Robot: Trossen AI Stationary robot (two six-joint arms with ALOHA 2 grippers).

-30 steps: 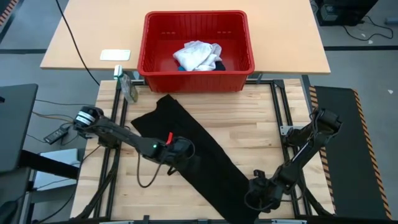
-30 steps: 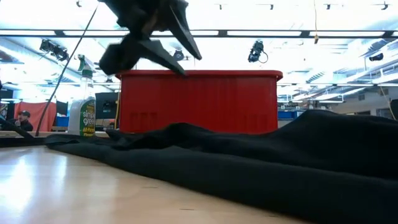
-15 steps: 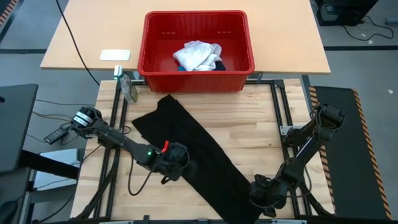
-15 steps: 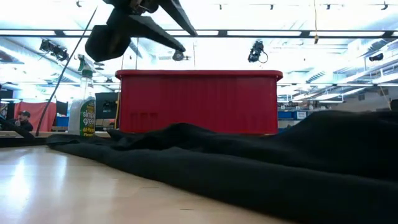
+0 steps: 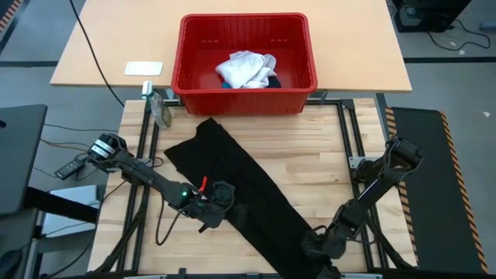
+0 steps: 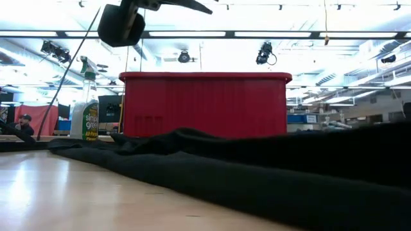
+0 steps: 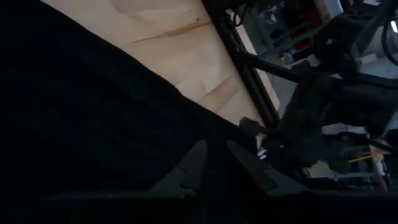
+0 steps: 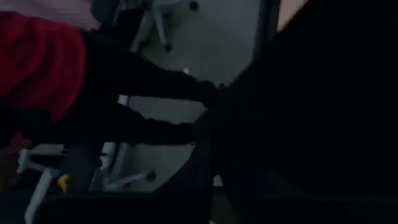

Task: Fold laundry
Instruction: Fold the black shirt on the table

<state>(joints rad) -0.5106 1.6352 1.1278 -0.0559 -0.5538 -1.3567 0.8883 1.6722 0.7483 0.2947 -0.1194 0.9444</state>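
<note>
Pale wood fills my overhead view: the slatted table (image 5: 325,167) with a tan desk behind it. Starting at the left, a green-labelled spray bottle (image 5: 159,108) stands at the table's far left corner, with a small white card (image 5: 143,68) on the desk beyond it. My left gripper (image 5: 219,203) is raised at the near-left edge of the black shirt (image 5: 232,174); in its wrist view the two fingers (image 7: 189,171) stand close together with dark cloth all around them, and I read that as pinched on the shirt's edge, though the fabric hides the exact contact. The shirt itself lies as a long diagonal band from the far left of the table down to the near right. Behind it, on the desk, the red basket (image 5: 194,77) holds the white garment (image 5: 246,68), bunched, with a sliver of the blue piece (image 5: 225,84) showing at its near-left side. At the right, my right gripper (image 5: 319,244) is down at the shirt's near-right end by the table edge; its wrist view is dark, with black cloth mainly on the right, so I cannot tell whether it is holding.
</note>
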